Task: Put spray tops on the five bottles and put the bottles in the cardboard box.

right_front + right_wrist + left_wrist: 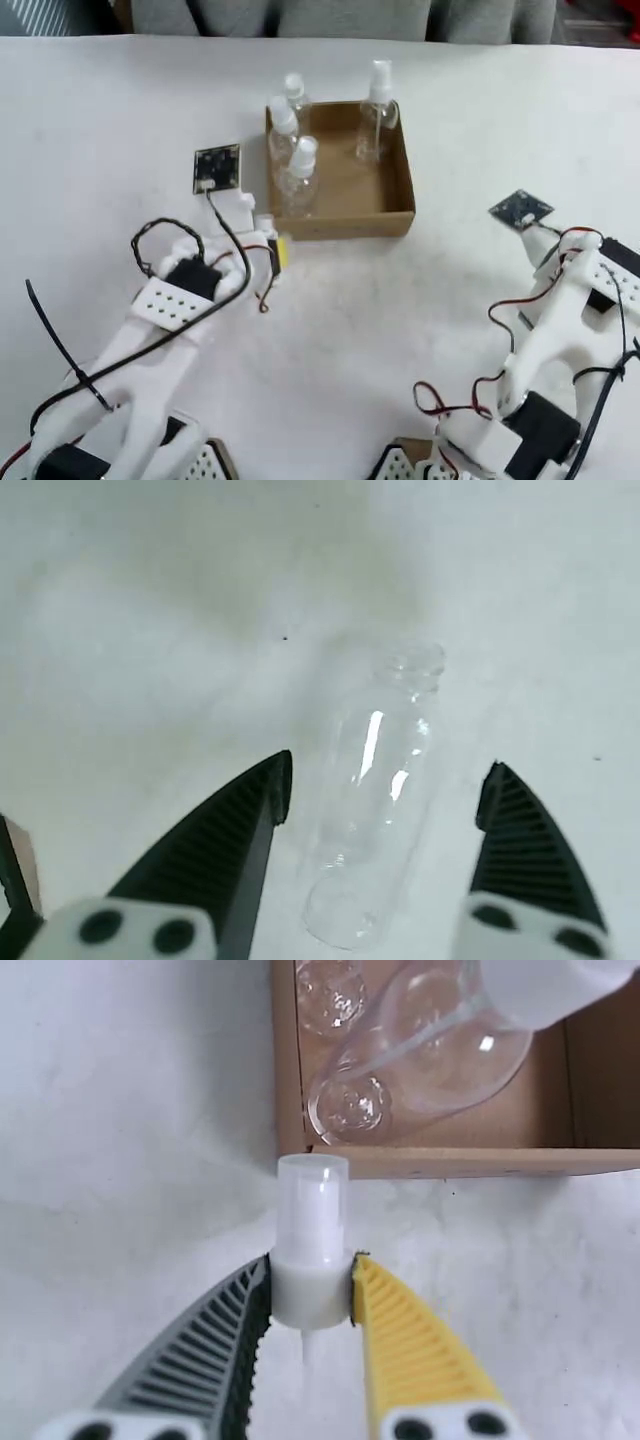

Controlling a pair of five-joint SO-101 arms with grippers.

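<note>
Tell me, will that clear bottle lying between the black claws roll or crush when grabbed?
The bottle lies on its side and looks round, so a nudge would probably roll it. It appears empty, so it is likely light. Its glossy surface might slip in the open right gripper.

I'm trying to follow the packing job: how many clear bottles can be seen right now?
5. Four capped bottles stand in the cardboard box: three along its left side, one near the back right. The fifth bottle, uncapped, lies on the table between the right jaws.
</note>
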